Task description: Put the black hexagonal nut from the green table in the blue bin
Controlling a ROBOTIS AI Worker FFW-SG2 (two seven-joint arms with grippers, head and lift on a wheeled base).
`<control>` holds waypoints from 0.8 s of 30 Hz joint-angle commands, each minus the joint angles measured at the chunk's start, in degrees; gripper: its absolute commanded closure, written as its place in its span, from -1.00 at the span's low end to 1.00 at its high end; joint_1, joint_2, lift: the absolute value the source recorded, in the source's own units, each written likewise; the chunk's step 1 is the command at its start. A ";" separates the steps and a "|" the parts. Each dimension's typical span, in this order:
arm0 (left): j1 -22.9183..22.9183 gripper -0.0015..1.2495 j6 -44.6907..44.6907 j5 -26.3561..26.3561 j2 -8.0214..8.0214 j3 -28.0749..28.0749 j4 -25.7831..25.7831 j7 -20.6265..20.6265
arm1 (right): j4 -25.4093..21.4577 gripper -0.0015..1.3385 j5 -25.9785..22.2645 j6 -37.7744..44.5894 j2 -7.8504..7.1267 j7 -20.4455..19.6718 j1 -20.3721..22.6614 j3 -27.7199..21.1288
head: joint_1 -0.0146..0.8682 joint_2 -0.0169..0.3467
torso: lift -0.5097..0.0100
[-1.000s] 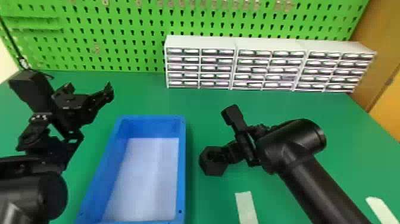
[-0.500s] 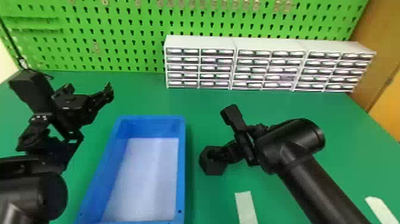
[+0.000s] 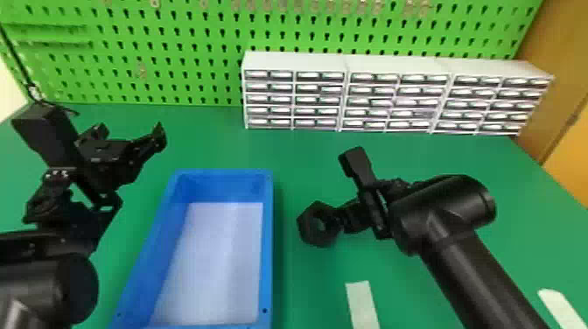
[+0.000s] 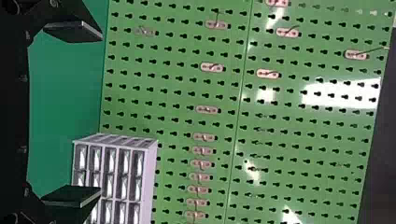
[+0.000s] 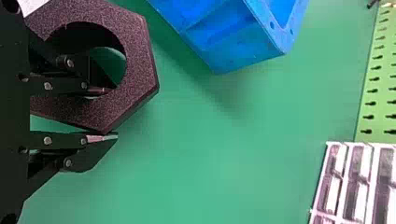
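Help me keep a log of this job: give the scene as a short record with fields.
Nut: black, six-sided, held by one side; appears lifted off the table
Right gripper: shut on the nut, one finger through its hole, the other outside
Left gripper: open, holding nothing, off the bin's far left corner
Bin: blue, on the table, left of the nut
Status: nut not yet in the bin
Background: white drawer units in front of a green pegboard
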 commanded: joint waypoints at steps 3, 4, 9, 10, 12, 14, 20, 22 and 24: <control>0.01 -0.80 0.00 -0.04 -0.03 0.04 0.00 -0.04 | -2.48 0.42 1.51 -0.93 -0.20 0.01 1.33 -3.73 | 0.60 -0.86 | 0.59; 0.01 -0.80 0.00 0.05 0.05 0.04 0.00 -0.04 | -3.00 0.42 1.68 -1.20 -0.20 0.01 1.77 -4.43 | 0.60 -0.86 | 0.59; 0.10 -0.80 0.00 0.05 0.05 0.12 0.00 -0.04 | -6.43 0.42 2.38 -4.10 -0.55 0.01 4.23 -8.65 | 0.60 -0.86 | 0.59; 0.10 -0.80 0.00 0.05 0.05 0.12 0.00 -0.04 | -7.22 0.42 2.30 -5.50 -0.55 0.01 5.02 -10.49 | 0.60 -0.86 | 0.59; 0.19 -0.80 0.00 0.05 -0.03 0.12 0.00 0.05 | -8.54 0.42 2.03 -7.70 -0.46 0.01 6.34 -13.31 | 0.60 -0.86 | 0.59; 0.27 -0.80 0.00 0.05 -0.03 0.21 0.00 -0.04 | -10.12 0.42 1.51 -10.51 -0.37 0.01 7.66 -16.56 | 0.60 -0.86 | 0.59; 0.45 -0.80 0.00 0.14 -0.03 0.39 0.00 -0.04 | -13.73 0.42 -0.08 -18.60 0.07 -0.17 9.77 -23.24 | 0.60 -0.86 | 0.59; 0.45 -0.80 0.00 0.14 -0.03 0.39 0.00 0.05 | -14.78 0.42 -1.04 -20.18 0.16 -1.23 10.03 -24.21 | 0.60 -0.86 | 0.59; 0.45 -0.80 0.00 0.14 -0.03 0.48 0.00 0.05 | -15.57 0.42 -2.36 -22.11 0.42 -2.81 10.47 -24.82 | 0.60 -0.86 | 0.59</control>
